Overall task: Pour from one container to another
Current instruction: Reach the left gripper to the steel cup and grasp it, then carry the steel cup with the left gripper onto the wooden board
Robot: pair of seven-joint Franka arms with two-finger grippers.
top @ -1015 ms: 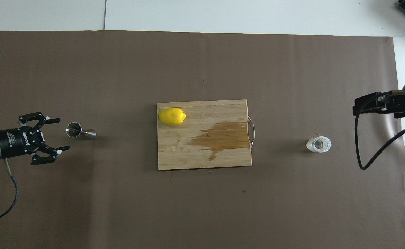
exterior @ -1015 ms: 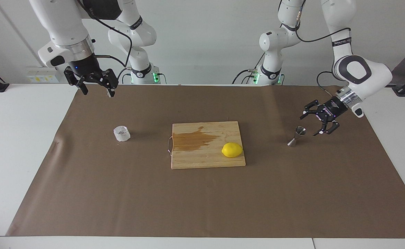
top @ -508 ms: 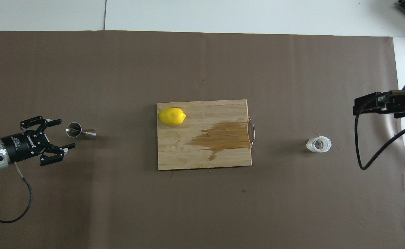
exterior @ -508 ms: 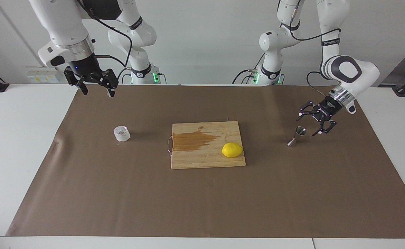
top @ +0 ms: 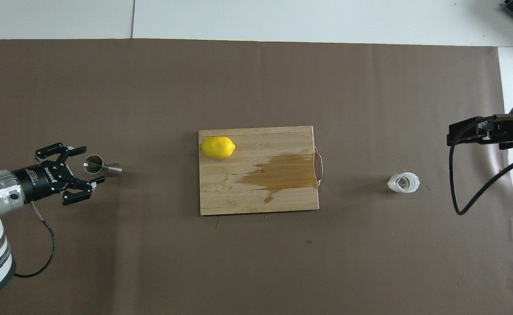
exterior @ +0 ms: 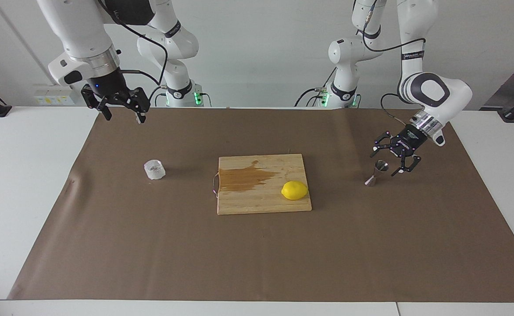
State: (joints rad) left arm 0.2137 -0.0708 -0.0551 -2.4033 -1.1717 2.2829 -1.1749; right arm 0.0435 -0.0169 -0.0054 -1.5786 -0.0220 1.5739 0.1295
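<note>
The clear faceted glass cup (exterior: 154,170) stands on the brown mat toward the right arm's end of the table; it also shows in the overhead view (top: 403,183). The steel jigger (exterior: 376,173) stands upright toward the left arm's end, also in the overhead view (top: 100,166). My left gripper (exterior: 387,162) is open, low and tilted, its fingertips on either side of the jigger's top, apart from it; it shows in the overhead view (top: 93,165) too. My right gripper (exterior: 123,115) is open and empty, raised over the mat's edge by the robots.
A wooden cutting board (exterior: 261,202) with a wet stain and a metal handle lies mid-table. A yellow lemon (exterior: 294,190) rests on the board's corner toward the left arm's end. The brown mat (exterior: 257,254) covers most of the white table.
My left gripper has moved in toward the jigger, so its open fingers now flank the jigger's top. The right arm, cup, lemon and board have not moved.
</note>
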